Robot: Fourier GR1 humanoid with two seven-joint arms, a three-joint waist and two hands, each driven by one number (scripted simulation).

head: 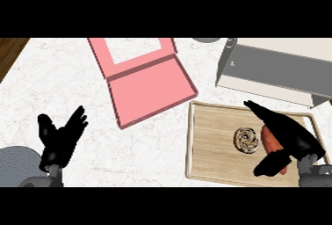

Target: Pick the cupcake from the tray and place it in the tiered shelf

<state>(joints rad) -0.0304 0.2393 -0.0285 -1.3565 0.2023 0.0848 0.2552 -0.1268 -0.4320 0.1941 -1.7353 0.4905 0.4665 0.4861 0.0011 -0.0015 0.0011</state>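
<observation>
The cupcake [246, 140], brown with a pale swirl on top, sits on the wooden tray [211, 149] at the lower right. My right hand [288, 136] hovers over the tray just right of the cupcake, open. Its straight fingers point toward the tray's far edge and its thumb [268, 166] is spread to the near side. It does not touch the cupcake. An open pink box lies at the upper middle of the counter, left of the tray. My left hand [59, 137] rests open at the lower left, fingers up.
An orange-red elongated item [269, 139] lies on the tray, partly under my right hand. The grey and white tiered shelf stands behind the tray at the upper right. A grey round object [206, 40] shows at the top edge. Dark wood [9, 50] marks the counter's far left corner.
</observation>
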